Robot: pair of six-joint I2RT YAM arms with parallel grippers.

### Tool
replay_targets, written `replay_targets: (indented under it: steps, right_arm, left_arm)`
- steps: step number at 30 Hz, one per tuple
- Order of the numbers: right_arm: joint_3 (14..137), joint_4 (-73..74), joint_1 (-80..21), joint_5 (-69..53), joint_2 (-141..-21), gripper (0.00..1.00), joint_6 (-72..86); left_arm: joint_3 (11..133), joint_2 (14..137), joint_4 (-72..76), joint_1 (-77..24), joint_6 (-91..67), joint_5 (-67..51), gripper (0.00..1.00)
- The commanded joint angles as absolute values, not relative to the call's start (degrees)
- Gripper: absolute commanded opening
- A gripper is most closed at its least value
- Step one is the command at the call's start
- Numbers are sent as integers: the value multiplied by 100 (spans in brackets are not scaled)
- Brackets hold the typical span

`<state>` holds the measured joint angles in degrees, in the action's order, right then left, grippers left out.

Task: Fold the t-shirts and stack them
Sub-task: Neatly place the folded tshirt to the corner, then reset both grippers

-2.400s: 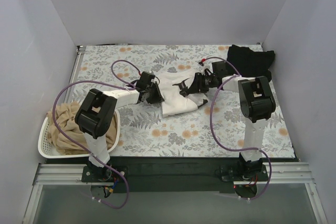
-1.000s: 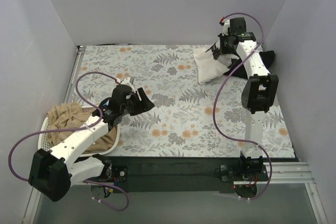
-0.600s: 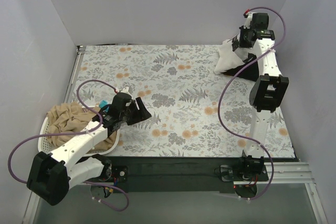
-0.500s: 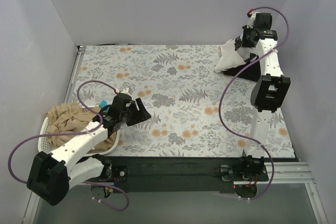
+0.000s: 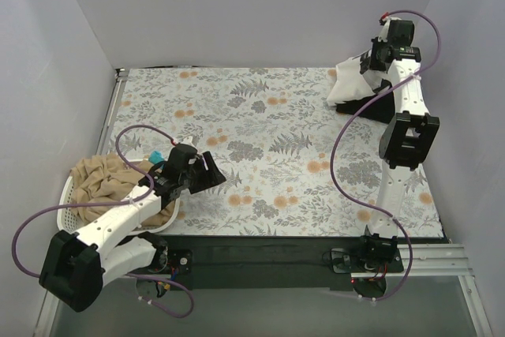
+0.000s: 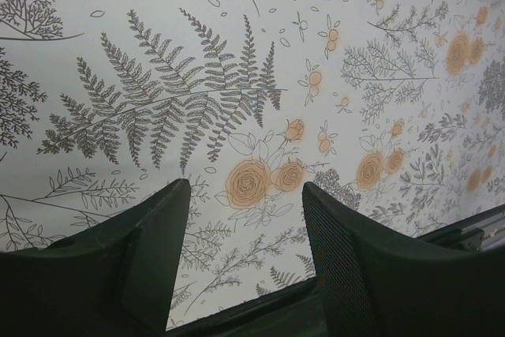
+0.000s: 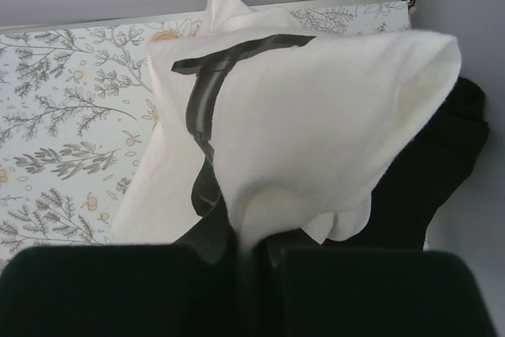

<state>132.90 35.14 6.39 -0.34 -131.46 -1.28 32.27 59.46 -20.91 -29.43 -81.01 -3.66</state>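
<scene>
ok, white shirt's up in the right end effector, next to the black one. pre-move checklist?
1. Right end effector shut on white t-shirt: ok.
2. White t-shirt fully lifted off the table: cannot tell, its lower edge may be touching.
3. White t-shirt centred over black t-shirt: not ok, the black one lies mostly to its right in the wrist view.
4. White t-shirt neatly folded: not ok, it hangs bunched.
5. Left end effector open and empty above the table: ok.
6. Tan t-shirt folded: not ok, it is heaped in the basket.
</scene>
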Motion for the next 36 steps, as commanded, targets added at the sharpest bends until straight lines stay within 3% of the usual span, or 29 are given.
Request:
replay_targets:
  steps: [1,21,23,24,25,30,36]
  right_arm:
    - [13245,2927,703,473,-12612,1,-176]
    - [12639,2514,703,2372,-12401,4,-387]
    - [12560,2505,703,2855,-12384,56,-291]
    - [12533,2505,703,2996,-12375,95,-290]
    - [12498,2505,721,3162,-12358,98,-281]
    - [11981,2418,738,3226,-11955,98,-79]
    - [10198,1409,729,3235,-10752,98,-79]
  left_arm:
    - [3164,5704,-2153,-2936,-8156,-430,58]
    - [3138,5318,-2566,-2944,-8165,-501,58]
    - [3173,5282,-2627,-2944,-8156,-501,58]
    - [3190,5265,-2654,-2936,-8148,-501,58]
    - [3217,5256,-2680,-2944,-8156,-492,58]
    - [3278,5133,-2698,-2944,-8086,-422,58]
    - [3358,5089,-2742,-2936,-8007,-431,58]
